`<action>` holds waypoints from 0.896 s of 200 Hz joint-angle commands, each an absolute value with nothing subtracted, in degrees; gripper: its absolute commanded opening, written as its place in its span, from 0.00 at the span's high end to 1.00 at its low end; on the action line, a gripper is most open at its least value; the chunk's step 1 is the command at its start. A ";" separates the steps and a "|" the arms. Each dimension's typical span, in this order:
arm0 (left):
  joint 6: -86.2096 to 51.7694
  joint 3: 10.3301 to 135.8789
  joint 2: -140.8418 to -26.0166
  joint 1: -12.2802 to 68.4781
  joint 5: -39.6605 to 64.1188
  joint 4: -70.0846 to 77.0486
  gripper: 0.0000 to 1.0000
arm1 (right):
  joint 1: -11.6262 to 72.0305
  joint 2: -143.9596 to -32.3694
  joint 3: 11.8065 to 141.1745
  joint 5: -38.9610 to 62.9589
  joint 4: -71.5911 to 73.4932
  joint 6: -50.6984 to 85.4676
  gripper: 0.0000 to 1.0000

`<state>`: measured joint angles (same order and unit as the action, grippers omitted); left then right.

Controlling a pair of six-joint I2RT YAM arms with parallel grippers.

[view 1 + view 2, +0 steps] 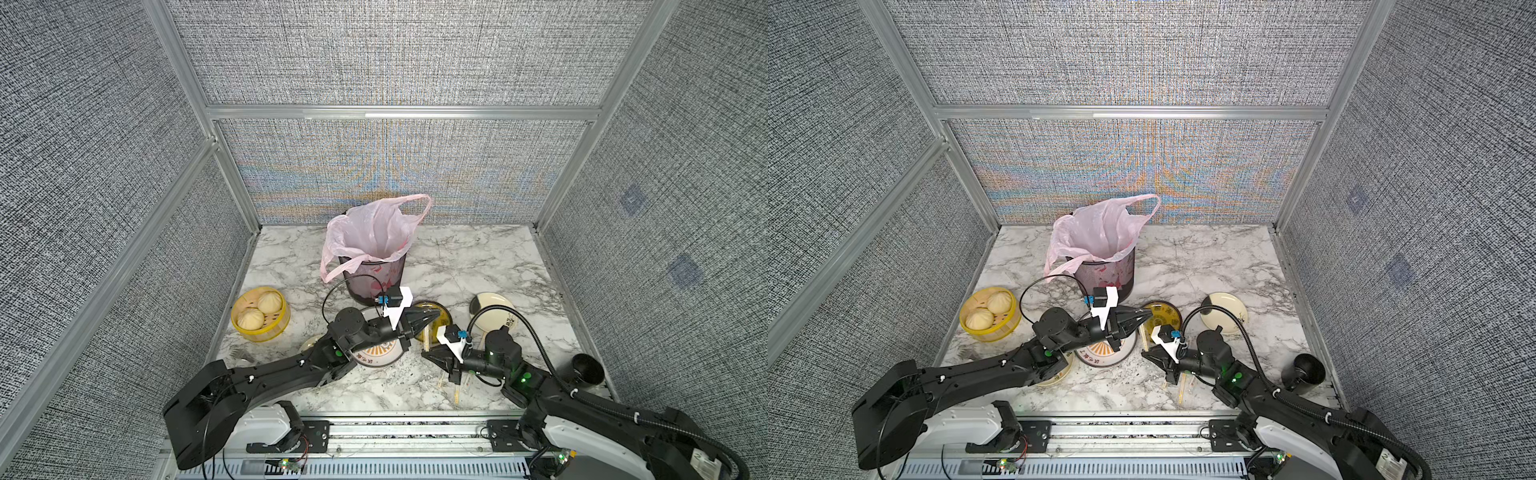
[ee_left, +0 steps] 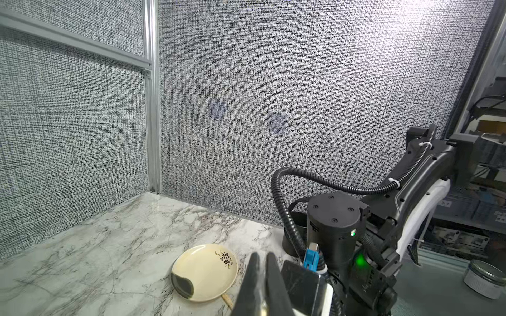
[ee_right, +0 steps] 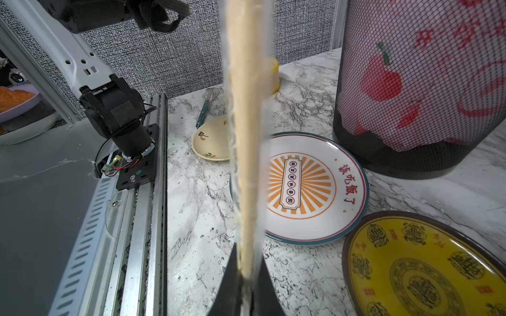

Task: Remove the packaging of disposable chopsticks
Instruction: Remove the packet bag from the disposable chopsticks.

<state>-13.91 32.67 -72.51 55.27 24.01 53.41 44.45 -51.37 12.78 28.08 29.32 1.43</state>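
Right hand (image 3: 248,255) is pinched tight on one end of a wrapped pair. The disposable chopsticks (image 3: 246,123) run straight out from its tips, raised off the bench (image 1: 457,257), just beside the sunburst plate (image 3: 306,142) on the right arm's side. The packaging (image 3: 228,82) shows as clear, ragged-edged film along both sides of the wood, not yet off. Left hand (image 1: 434,318) is closed too. Its arm lies above the sunburst plate, with the tips just past the rim at the pair's other end. Cannot tell whether it has film between them. More sticks (image 1: 457,392) lie on the bench beside the sunburst plate, toward the right arm's base.

Handling, as judged: the wood is light and stiff and may snap if levered. The film is thin, slick and weak, likelier to stretch or tear than to slide. The best hold looks like wood through film at one end and the loose overhang of film alone at the other, then a pull along the sticks' length. Risk: pinching wood at both ends, so nothing slips free.
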 commanded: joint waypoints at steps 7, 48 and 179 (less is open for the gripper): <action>-11.36 31.73 -73.06 55.28 24.98 39.84 0.93 | 44.55 -51.40 14.84 30.06 44.50 2.44 1.00; -11.34 31.47 -73.82 55.20 24.27 40.49 0.95 | 44.56 -52.03 15.14 30.41 44.91 2.72 1.00; -12.04 29.89 -74.64 55.20 25.26 42.27 0.95 | 44.56 -51.78 18.68 29.71 43.76 4.29 1.00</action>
